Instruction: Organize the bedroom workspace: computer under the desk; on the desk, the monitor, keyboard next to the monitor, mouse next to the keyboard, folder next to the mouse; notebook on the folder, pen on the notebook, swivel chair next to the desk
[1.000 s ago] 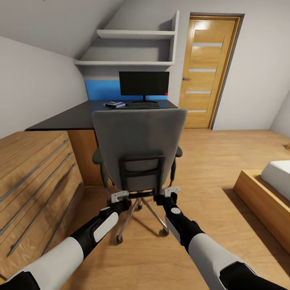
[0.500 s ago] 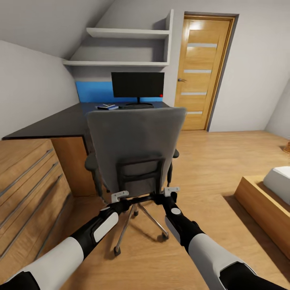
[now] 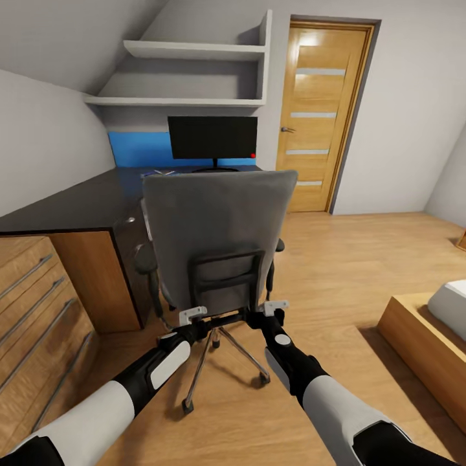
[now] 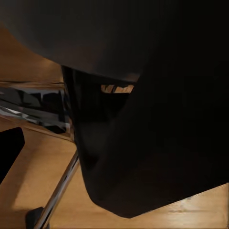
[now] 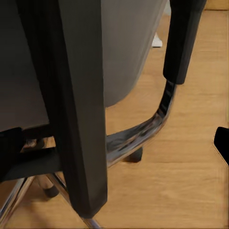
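Bedroom, wood floor: chair [image 3: 217,239] just beside desk [image 3: 71,208] front edge, both grippers [image 3: 194,316] [image 3: 275,307] at backrest base, finger state indeterminate; risk: armrest striking desk edge, chair swivelling.

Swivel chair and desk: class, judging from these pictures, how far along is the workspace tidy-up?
Still under way: the monitor stands on the desk, and small flat items lie beside it, too small to identify. In hand: both grippers, left and right, are at the lower back of the swivel chair, which faces the desk. Left: parking the chair beside the desk. The computer, keyboard and mouse cannot be checked behind the chair.
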Controlling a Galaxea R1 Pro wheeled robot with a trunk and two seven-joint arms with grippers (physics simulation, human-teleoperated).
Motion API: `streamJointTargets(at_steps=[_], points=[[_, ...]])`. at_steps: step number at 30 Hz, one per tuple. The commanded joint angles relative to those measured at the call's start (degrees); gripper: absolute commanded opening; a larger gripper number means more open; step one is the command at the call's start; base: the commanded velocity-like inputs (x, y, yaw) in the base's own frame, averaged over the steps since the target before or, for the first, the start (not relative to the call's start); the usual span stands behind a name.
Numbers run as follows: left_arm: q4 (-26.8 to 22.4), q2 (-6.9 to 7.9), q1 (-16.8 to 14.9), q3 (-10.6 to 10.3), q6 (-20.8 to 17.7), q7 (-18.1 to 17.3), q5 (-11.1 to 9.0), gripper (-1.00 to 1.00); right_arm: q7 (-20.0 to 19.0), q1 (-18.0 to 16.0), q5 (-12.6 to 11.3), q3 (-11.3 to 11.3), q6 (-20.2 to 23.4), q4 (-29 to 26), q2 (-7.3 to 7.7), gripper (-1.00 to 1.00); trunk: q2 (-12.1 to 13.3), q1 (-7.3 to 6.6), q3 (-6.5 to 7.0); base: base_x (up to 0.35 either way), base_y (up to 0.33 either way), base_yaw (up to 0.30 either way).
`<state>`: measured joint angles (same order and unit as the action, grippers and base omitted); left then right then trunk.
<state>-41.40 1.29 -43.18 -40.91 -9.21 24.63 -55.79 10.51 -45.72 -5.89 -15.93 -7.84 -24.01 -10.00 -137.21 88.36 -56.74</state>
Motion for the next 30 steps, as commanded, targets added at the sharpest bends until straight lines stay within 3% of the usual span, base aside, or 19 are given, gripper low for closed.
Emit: streamJointTargets(at_steps=[1,7,30], points=[[-0.2,0.11,-0.1,-0.2,-0.1,0.5,-0.1,1.0,0.5,-0.1,-0.6,-0.2,-0.3,0.1,0.0,1.0,0.0,0.02,-0.05,0.254,-0.24,0.0],[-0.2,0.21,-0.1,-0.2,-0.1,0.5,-0.1,1.0,0.5,-0.1,-0.6,-0.2,-0.3,0.2,0.0,1.0,0.0,0.02,-0.05,0.287,-0.139,0.0],[0.0,0.55,-0.1,-0.2,-0.2,0.4,-0.1,1.0,0.5,0.0,-0.6,-0.2,-0.3,0.2,0.0,1.0,0.0,0.02,-0.05,0.321,-0.003,0.0]])
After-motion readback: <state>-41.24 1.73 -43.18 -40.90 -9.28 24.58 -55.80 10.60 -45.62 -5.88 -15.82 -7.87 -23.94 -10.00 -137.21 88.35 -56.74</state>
